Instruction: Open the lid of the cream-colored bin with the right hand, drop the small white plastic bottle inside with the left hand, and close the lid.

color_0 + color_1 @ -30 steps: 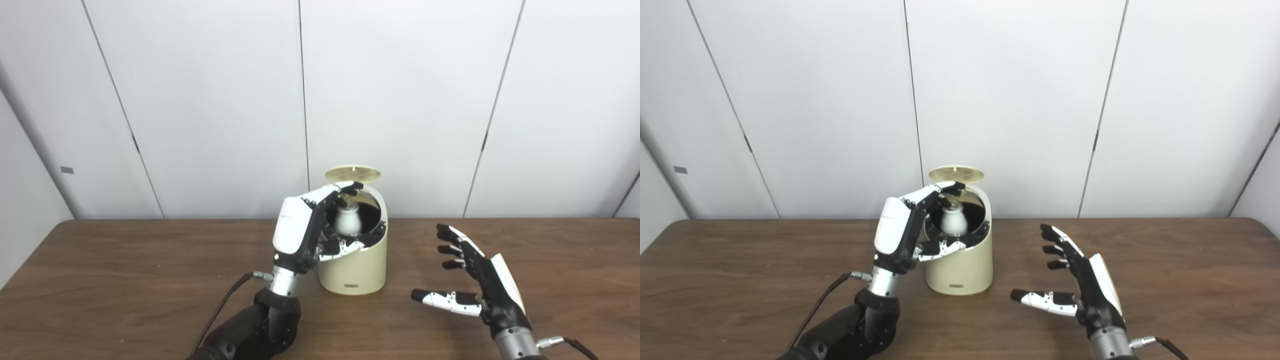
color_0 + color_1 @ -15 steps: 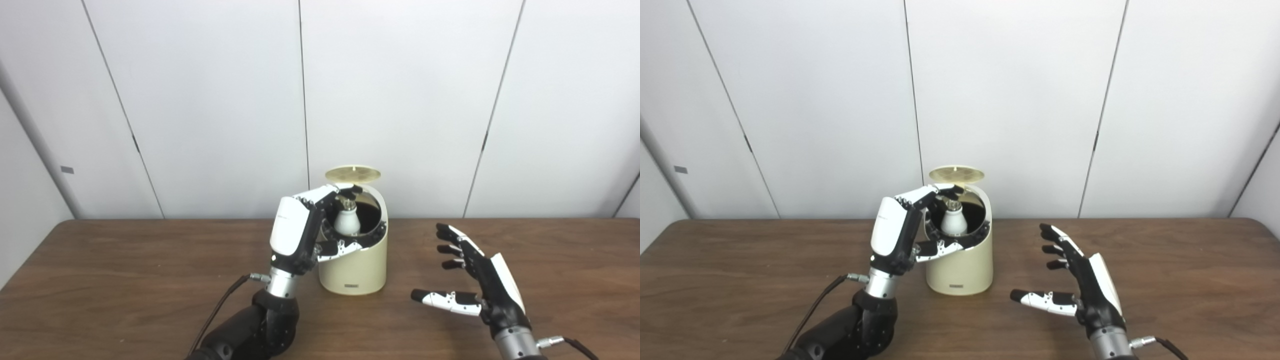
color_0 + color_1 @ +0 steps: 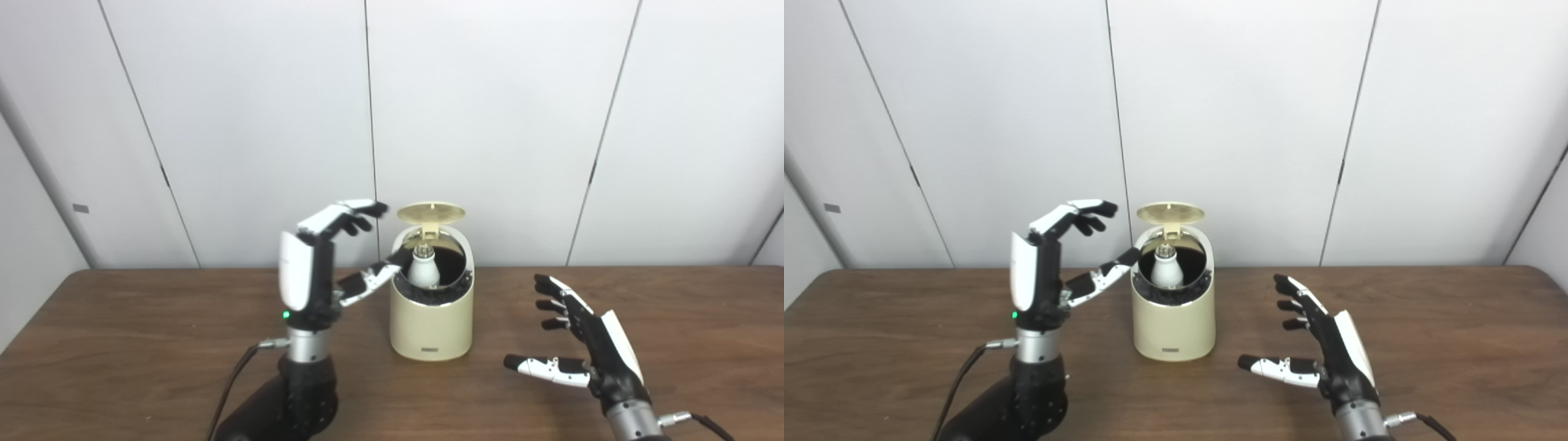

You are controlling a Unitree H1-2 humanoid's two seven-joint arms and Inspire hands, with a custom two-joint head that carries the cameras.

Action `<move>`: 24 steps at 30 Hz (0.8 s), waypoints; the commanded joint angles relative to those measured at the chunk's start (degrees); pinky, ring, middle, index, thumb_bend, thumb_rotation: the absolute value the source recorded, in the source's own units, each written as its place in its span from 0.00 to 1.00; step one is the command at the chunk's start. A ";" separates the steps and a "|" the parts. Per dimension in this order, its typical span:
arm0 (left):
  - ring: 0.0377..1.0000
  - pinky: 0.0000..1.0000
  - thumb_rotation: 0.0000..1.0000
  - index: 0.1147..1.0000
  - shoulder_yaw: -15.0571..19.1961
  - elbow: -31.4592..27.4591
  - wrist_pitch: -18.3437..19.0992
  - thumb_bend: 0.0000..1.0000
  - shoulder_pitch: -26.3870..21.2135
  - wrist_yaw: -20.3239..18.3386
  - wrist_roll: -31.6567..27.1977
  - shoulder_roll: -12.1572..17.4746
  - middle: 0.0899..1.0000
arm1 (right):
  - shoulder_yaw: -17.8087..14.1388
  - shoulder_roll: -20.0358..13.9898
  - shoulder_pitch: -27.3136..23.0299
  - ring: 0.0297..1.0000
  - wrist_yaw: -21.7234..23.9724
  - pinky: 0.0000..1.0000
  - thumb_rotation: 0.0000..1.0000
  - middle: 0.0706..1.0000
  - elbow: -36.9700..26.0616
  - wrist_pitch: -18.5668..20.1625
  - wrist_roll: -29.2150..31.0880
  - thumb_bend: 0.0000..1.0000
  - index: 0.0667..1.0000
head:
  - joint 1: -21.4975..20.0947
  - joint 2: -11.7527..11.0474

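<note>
The cream-colored bin (image 3: 432, 324) stands in the middle of the brown table, its round lid (image 3: 430, 213) flipped up at the back. The small white plastic bottle (image 3: 422, 269) stands upright inside the bin's dark mouth, its top showing above the rim. My left hand (image 3: 318, 269) is raised just left of the bin, open, with its thumb tip near the rim and nothing held. My right hand (image 3: 582, 343) hovers low over the table to the right of the bin, open and empty.
The wooden table (image 3: 122, 343) stretches wide to both sides of the bin. A white panelled wall (image 3: 490, 122) rises right behind it. A black cable (image 3: 236, 380) runs from my left wrist down to the front edge.
My left hand let go of the bottle, which now stands inside the bin, and drew back to the left and up with its fingers spread. The right hand has stayed still.
</note>
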 commanded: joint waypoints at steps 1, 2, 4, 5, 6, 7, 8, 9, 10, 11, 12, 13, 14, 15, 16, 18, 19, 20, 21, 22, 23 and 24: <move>0.47 0.37 0.11 0.57 2.85 -4.98 -0.11 0.66 1.17 -7.05 -6.60 2.09 0.56 | -0.59 -0.35 -2.11 0.78 -0.65 0.67 0.24 0.84 -1.57 -2.32 0.53 0.71 0.83 | 0.06 0.01; 0.50 0.38 0.06 0.59 4.24 -6.78 -0.10 0.66 2.42 -10.79 -9.92 2.27 0.58 | -0.73 -0.32 -2.32 0.78 -0.70 0.67 0.26 0.83 -1.58 -2.48 0.76 0.70 0.83 | -0.17 -0.15; 0.54 0.40 0.01 0.62 8.08 -10.95 1.43 0.64 5.65 -20.11 -18.28 2.78 0.61 | -1.15 -0.26 -2.99 0.79 -0.68 0.68 0.28 0.84 -1.57 -3.04 1.69 0.69 0.82 | -0.31 -0.21; 0.56 0.44 0.01 0.63 9.81 -13.22 3.74 0.60 7.17 -24.79 -22.65 3.20 0.63 | -1.30 -0.33 -3.41 0.79 -0.63 0.69 0.29 0.84 -1.55 -3.22 2.00 0.67 0.83 | -0.39 -0.28; 0.59 0.49 0.00 0.65 11.49 -15.33 6.33 0.57 8.69 -29.51 -26.82 4.00 0.65 | -1.36 -0.50 -4.03 0.80 -0.68 0.70 0.31 0.84 -1.42 -3.66 2.06 0.67 0.83 | -0.39 -0.31; 0.62 0.54 0.03 0.69 12.98 -16.79 8.59 0.55 9.83 -33.35 -29.64 4.59 0.69 | -1.40 -0.69 -4.62 0.80 -0.77 0.70 0.33 0.84 -1.22 -4.13 2.04 0.66 0.84 | -0.35 -0.39; 0.64 0.56 0.05 0.71 14.37 -17.82 10.93 0.54 10.80 -36.61 -31.55 5.37 0.70 | -1.40 -0.88 -5.45 0.80 -0.83 0.69 0.32 0.83 -1.00 -4.37 1.83 0.65 0.84 | -0.26 -0.50; 0.65 0.57 0.08 0.72 15.74 -18.46 12.58 0.56 11.46 -39.08 -32.42 5.57 0.71 | -1.40 -0.99 -5.99 0.79 -0.86 0.68 0.31 0.82 -0.85 -4.53 1.69 0.64 0.83 | -0.26 -0.50; 0.65 0.57 0.10 0.73 17.33 -19.44 15.30 0.57 12.24 -41.85 -34.19 5.81 0.72 | -1.33 -1.11 -6.98 0.79 -0.71 0.68 0.30 0.82 -0.79 -4.34 1.47 0.64 0.83 | -0.14 -0.69; 0.66 0.57 0.08 0.74 18.75 -20.15 17.49 0.59 12.92 -44.44 -35.53 6.07 0.72 | -1.20 -1.24 -8.00 0.78 -0.39 0.67 0.30 0.81 -0.83 -4.01 1.38 0.64 0.83 | -0.12 -0.77; 0.67 0.57 0.08 0.75 20.09 -20.65 19.04 0.59 13.39 -46.55 -36.21 5.91 0.73 | -1.09 -1.34 -8.64 0.78 -0.17 0.67 0.30 0.81 -0.85 -3.80 1.38 0.64 0.83 | -0.11 -0.78; 0.67 0.58 0.08 0.75 21.30 -21.28 21.06 0.60 13.84 -48.89 -37.25 6.17 0.73 | -0.81 -1.54 -9.68 0.78 0.23 0.66 0.30 0.80 -0.96 -3.45 1.30 0.64 0.83 | -0.06 -0.92; 0.68 0.59 0.07 0.76 22.37 -21.63 22.38 0.60 14.11 -50.65 -37.55 6.02 0.73 | -0.63 -1.72 -10.30 0.78 0.46 0.66 0.31 0.81 -0.96 -3.29 1.31 0.63 0.82 | -0.02 -1.08; 0.69 0.59 0.07 0.76 23.42 -21.90 23.57 0.60 14.36 -52.23 -37.53 5.93 0.73 | -0.36 -1.95 -11.08 0.78 0.73 0.66 0.31 0.81 -1.01 -3.14 1.13 0.63 0.82 | -0.01 -1.22; 0.69 0.59 0.06 0.76 24.19 -21.73 24.14 0.60 14.48 -53.83 -37.07 6.18 0.73 | 0.06 -2.25 -12.33 0.78 1.01 0.66 0.31 0.80 -0.76 -3.67 0.88 0.62 0.82 | 0.00 -1.38; 0.69 0.58 0.05 0.76 25.49 -21.29 24.73 0.60 14.65 -56.37 -35.79 6.41 0.74 | 0.81 -2.79 -14.53 0.77 1.38 0.65 0.30 0.80 -0.13 -4.51 0.31 0.61 0.81 | 0.00 -1.63; 0.69 0.58 0.06 0.76 26.08 -21.06 25.15 0.60 14.71 -57.56 -35.39 6.48 0.74 | 1.24 -3.10 -15.73 0.77 1.76 0.64 0.30 0.79 0.23 -4.63 0.08 0.60 0.80 | 0.01 -1.95; 0.69 0.59 0.05 0.76 26.66 -20.95 25.88 0.60 14.82 -58.53 -34.93 6.44 0.74 | 1.57 -3.36 -16.93 0.77 2.20 0.64 0.33 0.80 0.49 -4.40 -0.09 0.60 0.80 | 0.03 -2.21; 0.70 0.60 0.04 0.76 27.21 -20.88 26.40 0.59 14.89 -59.32 -34.50 6.26 0.74 | 1.75 -3.52 -17.68 0.77 2.50 0.64 0.35 0.80 0.70 -4.27 -0.18 0.61 0.80 | 0.04 -2.34; 0.70 0.61 0.03 0.76 27.66 -20.82 26.96 0.59 14.99 -59.83 -33.79 6.08 0.74 | 1.87 -3.63 -18.50 0.77 2.85 0.64 0.36 0.80 0.89 -4.01 -0.18 0.61 0.80 | 0.07 -2.50; 0.70 0.62 0.04 0.76 28.08 -20.75 27.43 0.59 15.12 -60.23 -33.07 5.82 0.74 | 2.16 -3.88 -19.42 0.77 3.25 0.64 0.38 0.81 1.18 -3.80 -0.48 0.62 0.79 | 0.13 -2.75; 0.69 0.61 0.02 0.76 28.56 -20.75 28.12 0.59 15.31 -60.59 -32.41 5.50 0.74 | 2.61 -4.18 -20.49 0.77 3.91 0.64 0.40 0.81 1.26 -3.20 -0.98 0.62 0.79 | 0.13 -2.75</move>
